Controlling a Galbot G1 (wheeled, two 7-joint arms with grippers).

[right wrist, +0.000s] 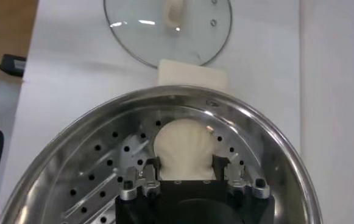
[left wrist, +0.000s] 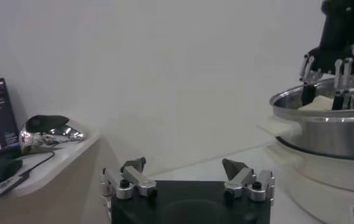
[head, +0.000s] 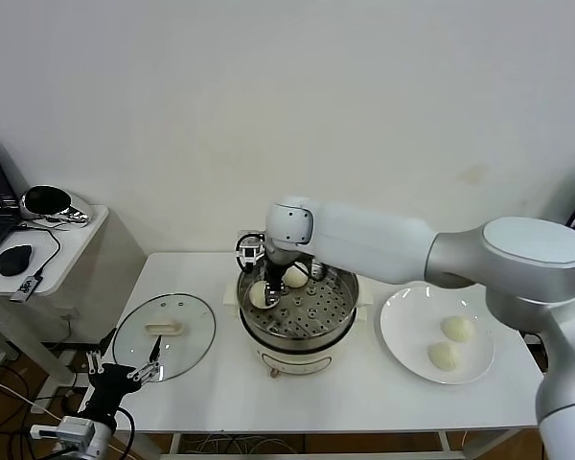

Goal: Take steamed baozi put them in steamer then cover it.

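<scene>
Two baozi [head: 295,276] in steamer [head: 340,321]; right gripper [right wrist: 185,172] jaws part-open astride the second [right wrist: 183,149]. Two remain on plate [head: 402,326]; lid [head: 164,334] off. Left gripper [left wrist: 185,173] wide open, empty.

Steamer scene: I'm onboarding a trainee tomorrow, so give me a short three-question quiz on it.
1. True or false: the cover sits on the steamer.
2. How many baozi lie on the plate?
3. The right gripper is: A) over the plate, B) inside the steamer with its fingers either side of a baozi, C) on the cover's handle.

Key:
1. False: it lies flat on the table, on the steamer's left.
2. Two; two more are in the steamer.
3. B. The left gripper waits open at the table's front left corner.
</scene>
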